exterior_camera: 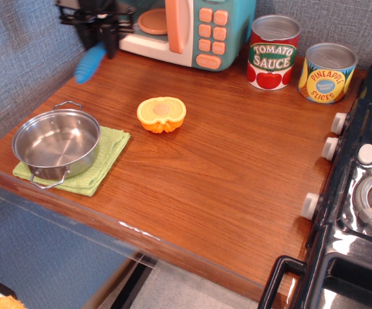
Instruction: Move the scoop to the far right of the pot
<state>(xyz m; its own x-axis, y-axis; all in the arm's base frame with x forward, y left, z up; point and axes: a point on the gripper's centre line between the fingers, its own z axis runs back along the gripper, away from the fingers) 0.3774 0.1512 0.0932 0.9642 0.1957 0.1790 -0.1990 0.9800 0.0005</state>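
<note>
You had the pot [56,143] at far left, sitting on the green cloth [105,161] near the front edge of the table [224,187], upright and empty. Behind it, at the top left, the gripper [99,40] was clenched on the scoop [90,63], carried in the air above the back left of the table, well apart from the pot. The blue handle hung down and to the left out of the jaws, long axis steeply tilted, free end pointing toward the left wall; the pronged head was hidden in the fingers, so I'd guess it pointed up and right but couldn't confirm. Moving right, the orange fruit half [161,114] sat mid-table, right in the straight line to the drop zone, with the toy microwave [179,29] close behind the gripper. Further right stood the tomato sauce can [273,51] and the pineapple can [327,72], then the stove [366,187] at the right edge. Risks from there: the grip looked to be near the head end, so the heavy handle could swing or slip out in a fast traverse; a low pass could clip the fruit half or the microwave door; overshooting right could knock a can or land the scoop against the stove knobs [331,148].
</note>
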